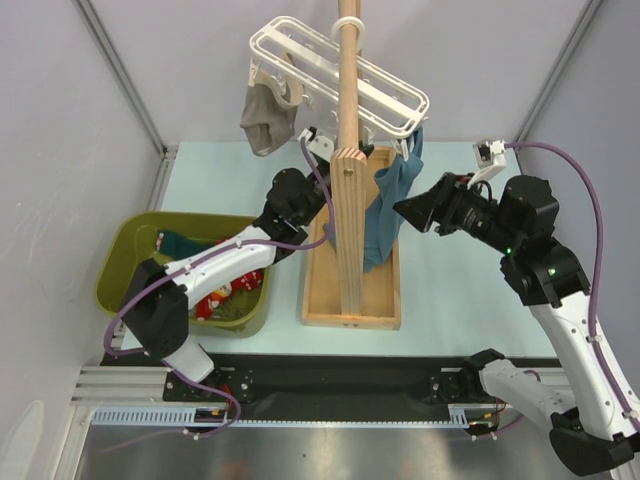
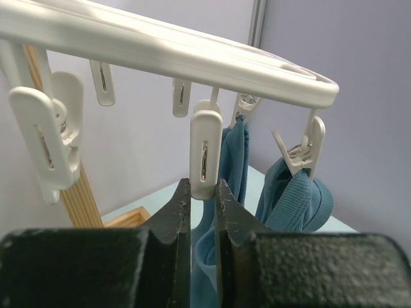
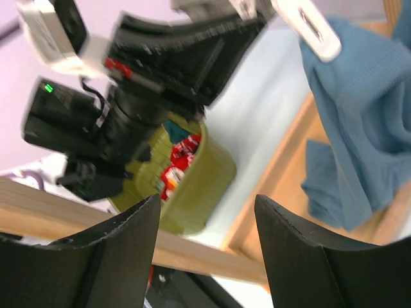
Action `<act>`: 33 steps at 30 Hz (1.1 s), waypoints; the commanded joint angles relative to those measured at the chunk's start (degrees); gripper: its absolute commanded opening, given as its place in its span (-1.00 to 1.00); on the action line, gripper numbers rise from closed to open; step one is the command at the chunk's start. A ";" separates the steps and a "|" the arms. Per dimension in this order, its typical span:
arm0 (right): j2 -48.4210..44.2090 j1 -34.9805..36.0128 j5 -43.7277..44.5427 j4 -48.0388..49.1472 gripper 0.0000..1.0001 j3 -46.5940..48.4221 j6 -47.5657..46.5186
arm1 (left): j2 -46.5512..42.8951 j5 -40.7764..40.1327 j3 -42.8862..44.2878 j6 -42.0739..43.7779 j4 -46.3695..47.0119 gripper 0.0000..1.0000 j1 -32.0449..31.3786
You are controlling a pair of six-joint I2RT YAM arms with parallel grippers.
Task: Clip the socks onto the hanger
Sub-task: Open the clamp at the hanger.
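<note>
The white slatted hanger (image 1: 330, 75) hangs from the wooden pole, with small clip pegs dangling under its frame (image 2: 192, 58). My left gripper (image 1: 312, 140) is raised beneath it. In the left wrist view its jaws (image 2: 202, 190) are shut on the lower end of one white clip peg (image 2: 205, 151). Red patterned socks (image 1: 225, 290) and a dark teal sock (image 1: 180, 242) lie in the olive basket; they also show in the right wrist view (image 3: 180, 160). My right gripper (image 1: 402, 210) hovers right of the pole, open and empty (image 3: 207, 200).
A medium-blue garment (image 1: 385, 215) hangs from clips at the rack's right side (image 2: 295, 192). A grey-beige sock (image 1: 268, 118) hangs at its left. The wooden pole (image 1: 348, 150) stands in a wooden base tray (image 1: 380, 300). The olive basket (image 1: 125, 260) sits front left.
</note>
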 commanded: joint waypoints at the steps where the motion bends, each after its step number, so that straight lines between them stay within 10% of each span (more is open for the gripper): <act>1: 1.21 -0.18 -0.44 11.63 0.31 1.37 5.24 | -2.75 1.93 1.22 -0.07 -0.30 -1.00 0.35; 9: 10.69 1.13 2.62 24.82 0.12 4.00 13.70 | -8.11 6.76 2.01 -1.04 -8.47 -1.00 0.44; 33: 20.90 7.80 16.95 23.94 0.18 13.95 2.63 | -11.28 10.54 5.52 -5.78 -19.91 -1.00 0.44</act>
